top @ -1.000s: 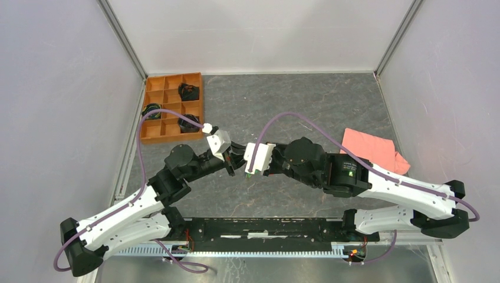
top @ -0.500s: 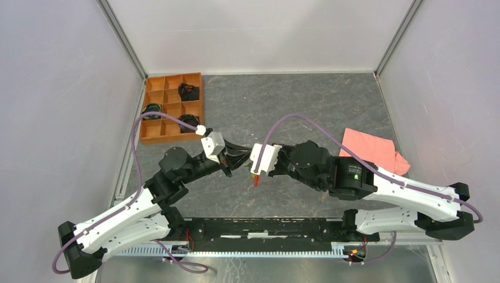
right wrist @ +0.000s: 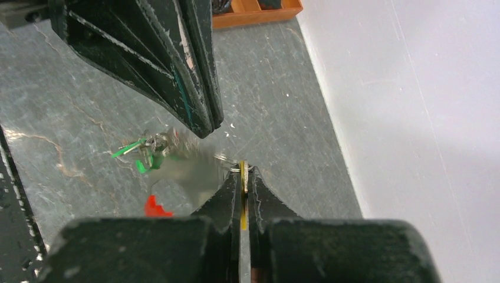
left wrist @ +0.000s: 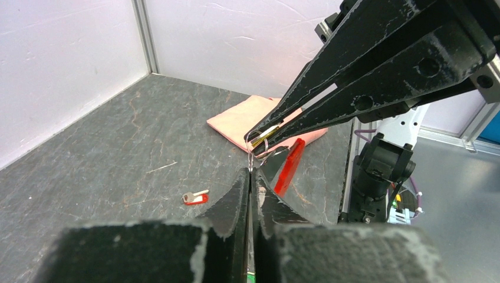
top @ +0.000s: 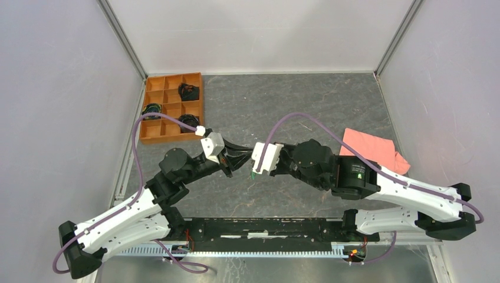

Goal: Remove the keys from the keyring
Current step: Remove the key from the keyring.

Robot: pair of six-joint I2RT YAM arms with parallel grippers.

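Observation:
In the left wrist view the keyring (left wrist: 257,147), a thin metal ring, hangs between the two grippers, its red strap (left wrist: 290,165) dangling below. My right gripper (right wrist: 243,169) is shut on a yellow-headed key (right wrist: 243,184) that sits on the ring. My left gripper (left wrist: 250,171) meets the ring's lower edge, its jaws almost together with a hairline gap. Green-headed keys (right wrist: 140,157) swing blurred beside the ring. One red-headed key (left wrist: 195,198) lies loose on the table. Seen from above, the left gripper (top: 243,164) and right gripper (top: 252,171) meet tip to tip over the table's middle.
An orange compartment tray (top: 154,112) with dark items stands at the back left. A pink cloth (top: 371,147) lies at the right, behind the right arm. Grey walls close in the table on three sides.
The two grippers are still together, in about the same place. The red strap that hung below them half a second ago no longer shows from above; a green key does.

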